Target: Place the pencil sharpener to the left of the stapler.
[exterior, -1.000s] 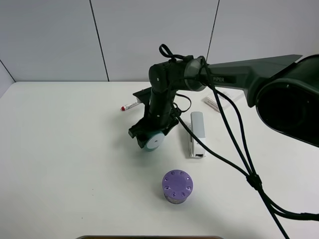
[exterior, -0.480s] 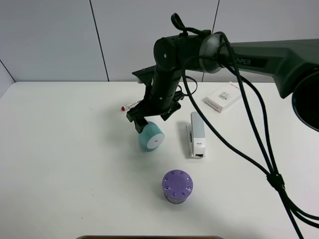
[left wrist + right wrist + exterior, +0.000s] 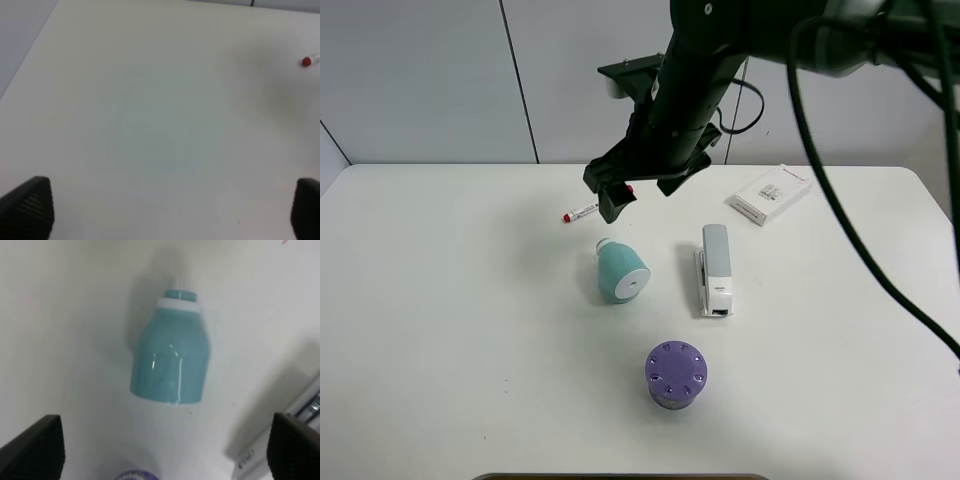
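Observation:
The teal pencil sharpener [image 3: 621, 273] lies on its side on the white table, its white round face toward the front; the right wrist view shows its barrel [image 3: 170, 363] from above. The grey and white stapler [image 3: 715, 270] lies just to its right, and only a corner of the stapler [image 3: 310, 410] shows in the right wrist view. My right gripper [image 3: 638, 192] hangs open well above and behind the sharpener, holding nothing; in its own view the right gripper [image 3: 162, 452] frames the sharpener. My left gripper [image 3: 167, 210] is open over bare table.
A purple cylinder with dots on top [image 3: 676, 376] stands in front of the sharpener. A red-capped white marker [image 3: 581, 212] lies behind it, its red cap [image 3: 306, 61] also in the left wrist view. A small white box [image 3: 769, 194] lies at the back right.
My right gripper let go of the sharpener and rose up and back. The sharpener now rests free on the table left of the stapler.

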Controlling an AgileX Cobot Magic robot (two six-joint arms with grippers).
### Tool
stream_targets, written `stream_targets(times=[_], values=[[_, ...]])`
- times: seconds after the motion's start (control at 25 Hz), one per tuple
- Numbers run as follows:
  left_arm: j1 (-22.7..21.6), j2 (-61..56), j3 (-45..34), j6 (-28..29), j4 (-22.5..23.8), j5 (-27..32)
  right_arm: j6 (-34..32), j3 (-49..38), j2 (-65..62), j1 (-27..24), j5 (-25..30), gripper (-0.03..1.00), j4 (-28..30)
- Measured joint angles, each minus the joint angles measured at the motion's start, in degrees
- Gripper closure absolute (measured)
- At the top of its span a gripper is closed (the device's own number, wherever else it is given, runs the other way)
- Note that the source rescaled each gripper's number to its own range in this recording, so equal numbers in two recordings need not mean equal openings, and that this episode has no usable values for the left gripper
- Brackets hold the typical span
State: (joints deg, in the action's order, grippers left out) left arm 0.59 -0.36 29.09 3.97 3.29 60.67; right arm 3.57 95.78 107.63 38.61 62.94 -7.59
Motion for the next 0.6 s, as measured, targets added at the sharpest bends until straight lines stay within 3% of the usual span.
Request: stream_targets(times=[0.28, 0.6], values=[[0.0, 0.0, 0.0, 0.0, 0.0, 0.0, 0.0, 0.0, -8.54, 0.0, 5.86, 0.18, 0.92], [0.0, 0.0, 0.0, 0.0, 0.0, 0.0, -2.63, 0.0, -17.57, 0.0, 6.83, 0.18, 3.55]])
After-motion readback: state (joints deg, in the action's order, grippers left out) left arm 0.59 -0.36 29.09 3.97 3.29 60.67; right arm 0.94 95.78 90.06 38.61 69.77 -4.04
